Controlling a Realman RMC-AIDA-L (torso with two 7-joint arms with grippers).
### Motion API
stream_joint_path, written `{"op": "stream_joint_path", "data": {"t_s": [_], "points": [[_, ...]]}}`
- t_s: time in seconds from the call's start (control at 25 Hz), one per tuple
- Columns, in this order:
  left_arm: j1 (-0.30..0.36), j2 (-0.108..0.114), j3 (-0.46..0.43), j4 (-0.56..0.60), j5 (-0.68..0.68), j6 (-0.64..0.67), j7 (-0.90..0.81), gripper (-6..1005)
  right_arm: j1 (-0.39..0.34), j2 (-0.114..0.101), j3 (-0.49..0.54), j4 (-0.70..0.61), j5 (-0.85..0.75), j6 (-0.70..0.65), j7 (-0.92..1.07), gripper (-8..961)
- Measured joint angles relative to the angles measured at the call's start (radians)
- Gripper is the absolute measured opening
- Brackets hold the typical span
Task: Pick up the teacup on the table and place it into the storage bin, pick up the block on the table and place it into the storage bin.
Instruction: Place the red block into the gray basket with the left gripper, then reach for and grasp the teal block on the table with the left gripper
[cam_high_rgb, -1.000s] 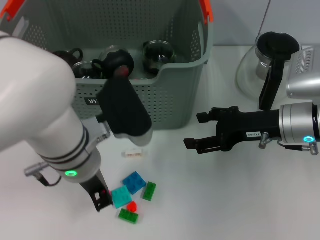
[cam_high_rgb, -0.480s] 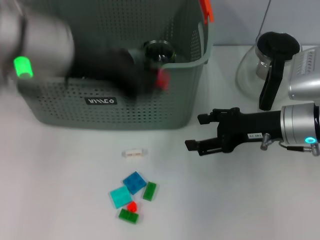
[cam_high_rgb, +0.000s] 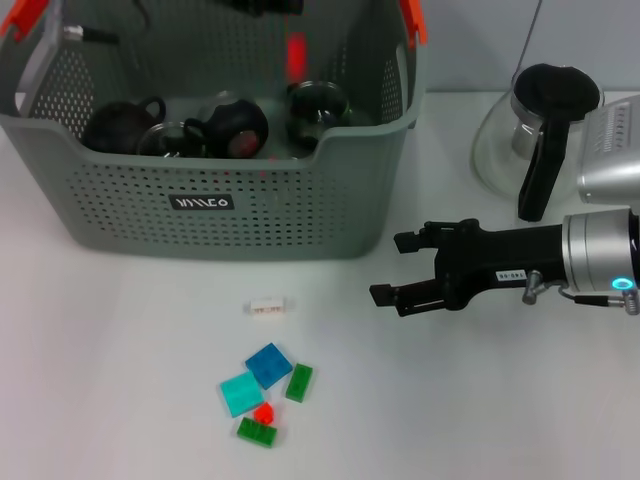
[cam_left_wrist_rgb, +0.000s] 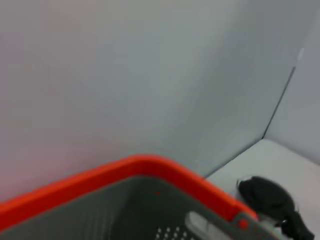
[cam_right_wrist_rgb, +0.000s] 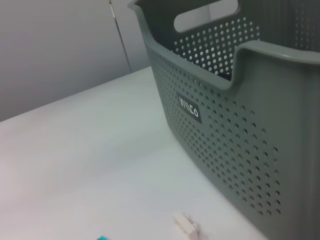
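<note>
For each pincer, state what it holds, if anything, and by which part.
The right pincer hangs open over the table, holding nothing. The left pincer is barely in view above the storage bin; whether it holds anything cannot be told.

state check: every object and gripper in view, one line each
storage bin: upright on table, dark teacups inside
red block: blurred, over the bin interior
left gripper: above the bin at the frame's top edge
right gripper: open, empty, beside the bin
loose blocks: clustered on table
white piece: flat on table
glass carafe: upright
</note>
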Motion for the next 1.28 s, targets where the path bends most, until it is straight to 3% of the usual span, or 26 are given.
{"op": "stream_joint_path", "data": {"t_s": [0.12, 0.36, 0.4, 0.44, 0.56, 0.6, 0.64, 0.84, 0.92, 1.08, 1.28], "points": [[-0.013, 0.004, 0.000, -0.070, 0.003, -0.027, 0.027, 313, 0.000, -0.002, 0.000, 0.000, 0.000, -0.002, 0.000, 946], [0.039, -0.028, 0.001, 0.086, -0.010, 0.045, 0.034, 517, 0.000, -0.006, 0.002, 0.000, 0.000, -0.002, 0.000, 946], [0.066, -0.041, 0.000, 0.161, -0.039, 0.113, 0.046, 551, 0.000, -0.006, 0.003, 0.000, 0.000, -0.002, 0.000, 946], [0.115, -0.070, 0.001, 0.282, -0.100, 0.263, 0.098, 586, 0.000, -0.006, 0.003, 0.000, 0.000, -0.002, 0.000, 946], [0.194, -0.126, 0.010, 0.440, -0.169, 0.492, 0.192, 661, 0.002, -0.006, 0.004, 0.004, 0.000, 0.000, 0.000, 946], [0.235, -0.149, 0.033, 0.505, -0.180, 0.576, 0.224, 685, 0.003, -0.005, 0.004, 0.005, 0.000, 0.001, 0.000, 946], [0.261, -0.155, 0.057, 0.535, -0.180, 0.608, 0.234, 710, 0.004, -0.004, 0.005, 0.005, 0.000, 0.003, 0.001, 946], [0.440, -0.156, 0.350, 0.702, -0.066, 0.649, 0.249, 875, 0.005, -0.003, 0.008, 0.003, 0.000, 0.005, 0.011, 946], [0.462, -0.165, 0.415, 0.713, 0.020, 0.644, 0.248, 952, 0.009, -0.002, 0.009, 0.004, 0.000, 0.006, 0.012, 945], [0.448, -0.165, 0.496, 0.599, 0.170, 0.584, 0.240, 951, 0.012, 0.003, 0.011, 0.002, 0.000, 0.007, 0.012, 945], [0.417, -0.160, 0.531, 0.468, 0.278, 0.488, 0.247, 951, 0.015, 0.006, 0.011, 0.000, 0.003, 0.010, 0.009, 945]]}}
